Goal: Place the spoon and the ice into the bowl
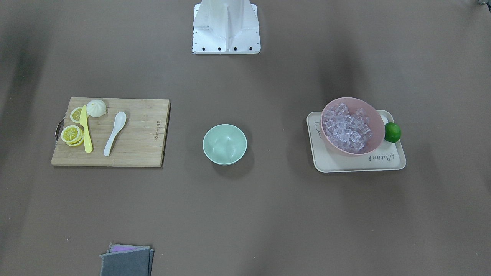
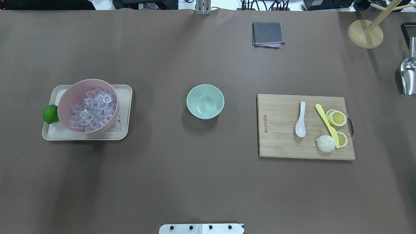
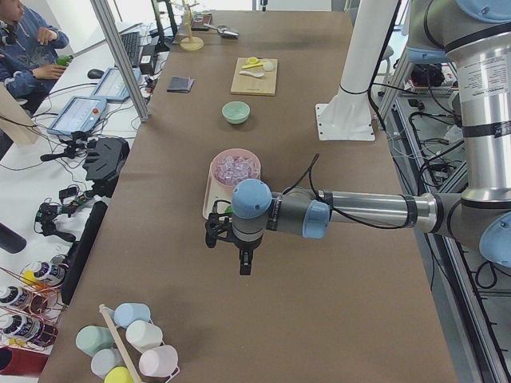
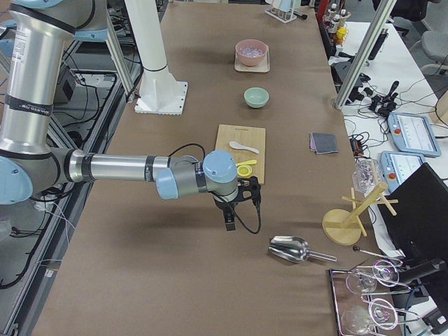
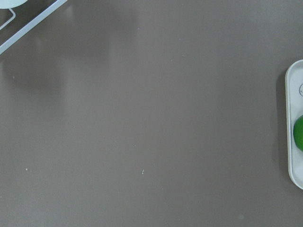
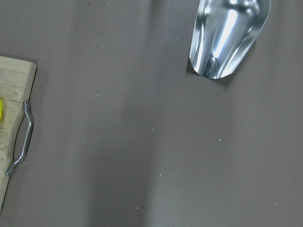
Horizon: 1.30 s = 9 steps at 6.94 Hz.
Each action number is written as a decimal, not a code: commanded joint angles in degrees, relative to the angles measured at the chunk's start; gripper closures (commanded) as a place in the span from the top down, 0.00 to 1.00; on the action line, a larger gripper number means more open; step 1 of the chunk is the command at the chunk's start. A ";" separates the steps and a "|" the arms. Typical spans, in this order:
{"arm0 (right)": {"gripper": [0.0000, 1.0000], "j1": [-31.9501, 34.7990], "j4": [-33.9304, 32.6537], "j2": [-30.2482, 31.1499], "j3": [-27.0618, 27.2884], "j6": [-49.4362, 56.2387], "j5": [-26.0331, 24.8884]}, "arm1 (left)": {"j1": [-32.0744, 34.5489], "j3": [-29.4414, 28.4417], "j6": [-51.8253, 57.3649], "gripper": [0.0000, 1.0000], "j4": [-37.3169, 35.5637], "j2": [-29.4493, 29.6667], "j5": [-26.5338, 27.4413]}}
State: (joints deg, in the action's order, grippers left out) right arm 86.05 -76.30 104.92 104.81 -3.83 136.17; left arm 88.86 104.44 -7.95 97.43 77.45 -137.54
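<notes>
Black left end effector (image 3: 243,263) hung over bare table (image 2: 195,178) near the middle of the exterior left view, pointing down, holding nothing visible. Could not tell if its fingers were spread or pressed together; it showed in that side view only. The left wrist view showed mostly table, with the tray edge and lime at the right edge and part of a rack at upper left.

Right end effector (image 4: 229,218) hung over the table at the centre of the exterior right view, also with nothing visible in it and finger state not tellable. The right wrist view showed the metal scoop (image 6: 228,35) at upper right and the cutting board's handle at the left edge.

In the overhead view:
- Spoon (image 2: 300,119) lay on the cutting board (image 2: 279,136), right of centre, scoop toward the bottom of the frame.
- Yellow knife (image 2: 326,124) lay just right of the spoon, apart from it, with lemon slices (image 2: 337,117) and a white bun (image 2: 325,143) beside the knife.
- Mint-green bowl (image 2: 205,101) stood at frame centre with nothing in it.
- Ice (image 2: 92,109) was piled in the pink bowl (image 2: 65,100) on the beige tray (image 2: 125,107) at the left.
- Lime (image 2: 50,113) sat against the pink bowl's left side.
- Grey cloth (image 2: 267,33) lay at top centre-right.
</notes>
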 commanded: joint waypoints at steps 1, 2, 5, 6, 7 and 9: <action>1.00 -0.01 -0.08 -0.07 0.40 -0.04 0.93 | 0.00 -0.28 -0.22 0.98 0.74 -0.02 -0.01; 1.00 -0.01 0.01 -0.16 0.40 -0.12 1.20 | 0.00 -0.20 -0.14 0.98 0.83 -0.10 -0.10; 1.00 -0.01 1.41 -0.07 0.58 -0.21 1.20 | 0.00 0.15 -0.22 0.98 0.92 0.34 -0.10; 1.00 -0.01 1.59 -0.07 0.75 -0.21 1.72 | 0.00 0.07 -0.22 0.98 0.92 0.16 -0.10; 1.00 -0.01 1.59 0.02 0.75 -0.21 4.25 | 0.00 -0.02 -0.14 0.98 0.92 0.25 -0.10; 1.00 -0.01 1.68 0.46 0.84 -0.13 10.66 | -0.09 0.50 0.04 0.98 1.10 0.69 -0.10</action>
State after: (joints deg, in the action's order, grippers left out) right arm 86.07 -74.70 105.27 105.64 -3.98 143.18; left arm 88.81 104.59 -8.02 98.39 77.91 -137.64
